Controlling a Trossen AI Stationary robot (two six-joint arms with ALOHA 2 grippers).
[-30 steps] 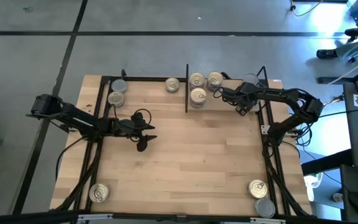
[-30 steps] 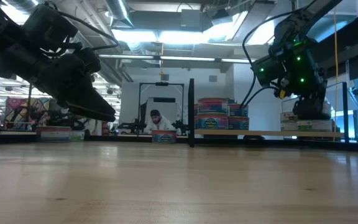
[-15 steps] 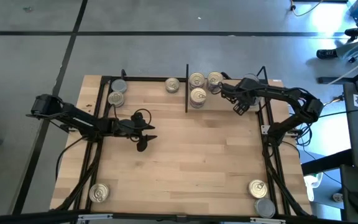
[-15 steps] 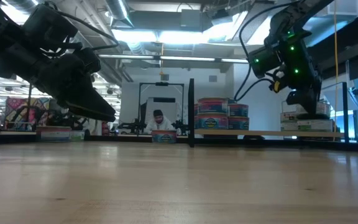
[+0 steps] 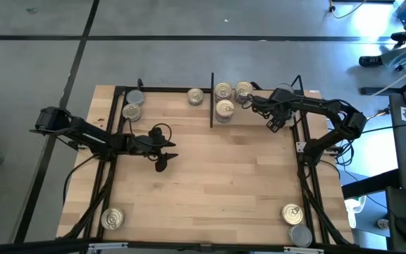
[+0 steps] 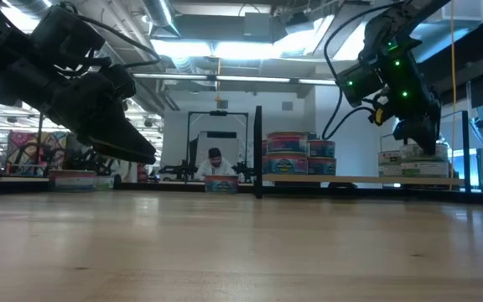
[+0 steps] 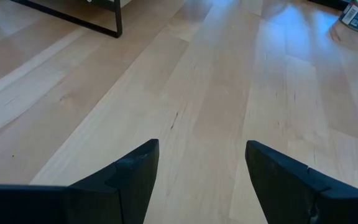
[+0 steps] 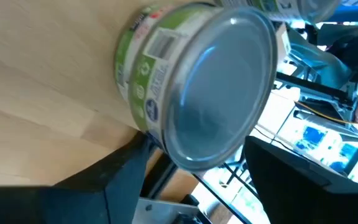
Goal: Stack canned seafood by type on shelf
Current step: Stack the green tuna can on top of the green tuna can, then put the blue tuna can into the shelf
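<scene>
Several canned seafood tins stand on the shelf (image 5: 168, 104) along the table's far edge. Two (image 5: 131, 111) are at its left end. One (image 5: 195, 97) is left of the black divider (image 5: 211, 106) and three (image 5: 224, 109) are right of it. A green-labelled tin with a plain grey lid (image 8: 219, 81) stands upright in the far right corner (image 5: 285, 92). My right gripper (image 5: 276, 118) hangs open just above and beside that tin (image 6: 416, 134), touching nothing. My left gripper (image 5: 166, 155) hovers open over bare wood (image 7: 201, 149) at the table's left middle.
One tin (image 5: 112, 219) stands at the near left corner of the table and two (image 5: 292, 213) at the near right. Black frame bars (image 5: 304, 169) run along both table sides. Bare wood (image 5: 217, 176) fills the middle. A person sits in the room beyond (image 6: 214, 164).
My right gripper has tipped and its fingers have drawn upward, from around the grey-lidded tin at the shelf's far right to just above it. It has stayed open, and the tin has stayed in place.
</scene>
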